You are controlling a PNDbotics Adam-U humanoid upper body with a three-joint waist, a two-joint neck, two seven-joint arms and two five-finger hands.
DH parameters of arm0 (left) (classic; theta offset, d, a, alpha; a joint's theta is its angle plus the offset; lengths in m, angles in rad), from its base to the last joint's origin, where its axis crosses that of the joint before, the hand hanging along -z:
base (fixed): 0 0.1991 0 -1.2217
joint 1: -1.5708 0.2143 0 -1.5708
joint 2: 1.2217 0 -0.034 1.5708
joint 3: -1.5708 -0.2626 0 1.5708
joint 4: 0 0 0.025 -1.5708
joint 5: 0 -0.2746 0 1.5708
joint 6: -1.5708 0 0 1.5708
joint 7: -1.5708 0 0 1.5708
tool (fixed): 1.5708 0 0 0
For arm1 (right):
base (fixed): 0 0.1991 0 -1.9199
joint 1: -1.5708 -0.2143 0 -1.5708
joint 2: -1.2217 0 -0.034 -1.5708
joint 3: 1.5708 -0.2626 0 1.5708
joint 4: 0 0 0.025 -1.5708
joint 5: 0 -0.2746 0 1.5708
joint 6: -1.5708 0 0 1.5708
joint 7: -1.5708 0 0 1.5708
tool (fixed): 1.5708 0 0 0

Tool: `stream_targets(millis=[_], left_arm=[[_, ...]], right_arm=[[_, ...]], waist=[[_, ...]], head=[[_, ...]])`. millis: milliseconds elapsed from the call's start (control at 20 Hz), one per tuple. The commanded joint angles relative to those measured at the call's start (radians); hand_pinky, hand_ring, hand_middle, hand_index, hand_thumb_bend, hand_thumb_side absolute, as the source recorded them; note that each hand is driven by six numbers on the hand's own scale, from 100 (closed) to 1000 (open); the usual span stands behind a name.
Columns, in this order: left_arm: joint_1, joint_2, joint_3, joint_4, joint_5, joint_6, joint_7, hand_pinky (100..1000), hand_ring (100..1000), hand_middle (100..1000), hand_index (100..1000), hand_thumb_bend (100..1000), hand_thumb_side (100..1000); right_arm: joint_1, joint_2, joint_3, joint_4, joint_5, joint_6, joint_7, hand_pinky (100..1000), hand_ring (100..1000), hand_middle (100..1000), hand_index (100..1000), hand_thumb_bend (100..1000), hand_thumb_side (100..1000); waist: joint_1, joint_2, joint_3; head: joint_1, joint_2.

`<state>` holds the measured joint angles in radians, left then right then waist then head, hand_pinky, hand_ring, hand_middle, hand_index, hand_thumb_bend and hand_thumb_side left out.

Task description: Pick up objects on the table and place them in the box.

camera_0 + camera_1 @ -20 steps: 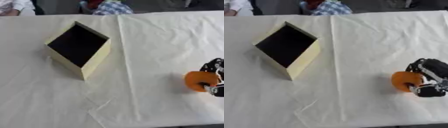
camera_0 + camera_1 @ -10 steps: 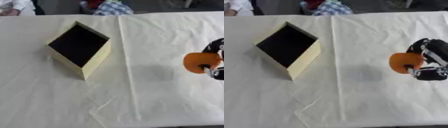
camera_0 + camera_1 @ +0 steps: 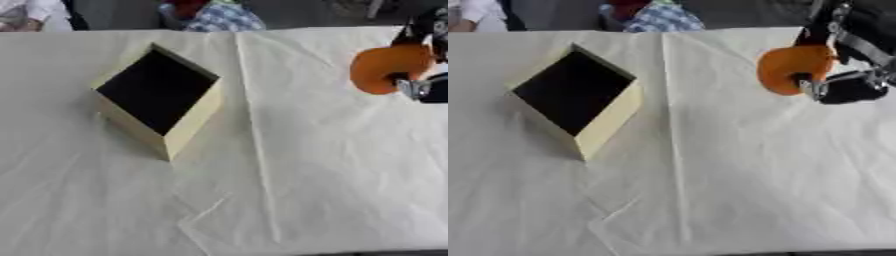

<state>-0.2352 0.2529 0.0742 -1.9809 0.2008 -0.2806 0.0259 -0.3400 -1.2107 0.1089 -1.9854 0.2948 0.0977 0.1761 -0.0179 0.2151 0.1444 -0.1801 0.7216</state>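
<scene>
- A white cloth (image 3: pixel 710 175) covers the table.
- An open box (image 3: pixel 577 100) sits at the left.
- The right hand (image 3: pixel 846 75), fingers curled round an orange object (image 3: pixel 791 67), holds it above the cloth's far right.

Round orange object (image 3: pixel 791 68) held aloft; open tan box (image 3: pixel 576 99) on table, left.

Open worktop between my robot hand and the box

My right robot hand (image 3: pixel 846 75) holds the orange object (image 3: pixel 791 69) at two o'clock; the white-clothed worktop (image 3: pixel 737 170) lies bare toward the open-topped box (image 3: pixel 575 97) at nine o'clock, only creases between.
</scene>
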Motion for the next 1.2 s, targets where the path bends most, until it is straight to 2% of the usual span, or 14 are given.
stream_targets(millis=[50,200,400,700,900,1200], left_arm=[[-0.019,0.014,-0.005,-0.019,0.010,0.000,-0.008,706,774,787,728,100,772],[-0.028,0.013,-0.009,-0.019,0.017,0.000,-0.013,706,774,787,728,100,775],[-0.043,0.011,-0.014,-0.019,0.028,-0.001,-0.018,706,774,788,728,100,770],[-0.064,0.008,-0.022,-0.019,0.042,-0.003,-0.028,706,773,788,728,100,769],[-0.088,0.006,-0.031,-0.019,0.058,-0.008,-0.037,708,774,787,729,100,763],[-0.153,0.005,-0.051,-0.019,0.103,-0.042,-0.053,710,774,785,732,100,750]], right_arm=[[-0.100,-0.006,0.021,-0.015,-0.019,0.003,0.050,318,543,484,618,100,100],[-0.218,0.041,0.059,-0.015,-0.013,0.020,0.101,316,543,482,618,100,100],[-0.370,0.135,0.106,-0.015,0.021,0.052,0.169,294,537,478,619,100,100],[-0.516,0.266,0.153,0.016,0.062,0.098,0.234,270,530,472,616,100,100],[-0.600,0.351,0.185,0.092,0.113,0.074,0.246,275,531,472,615,100,100],[-0.699,0.487,0.231,0.267,0.226,0.013,0.219,265,528,470,613,100,100]], waist=[[-0.004,-0.011,0.008],[-0.008,-0.009,0.019],[-0.010,-0.004,0.033],[-0.013,0.009,0.054],[-0.014,0.020,0.067],[-0.008,0.044,0.105]], head=[[-0.024,-0.015],[-0.042,-0.020],[-0.066,-0.028],[-0.101,-0.038],[-0.118,-0.045],[-0.156,-0.061]])
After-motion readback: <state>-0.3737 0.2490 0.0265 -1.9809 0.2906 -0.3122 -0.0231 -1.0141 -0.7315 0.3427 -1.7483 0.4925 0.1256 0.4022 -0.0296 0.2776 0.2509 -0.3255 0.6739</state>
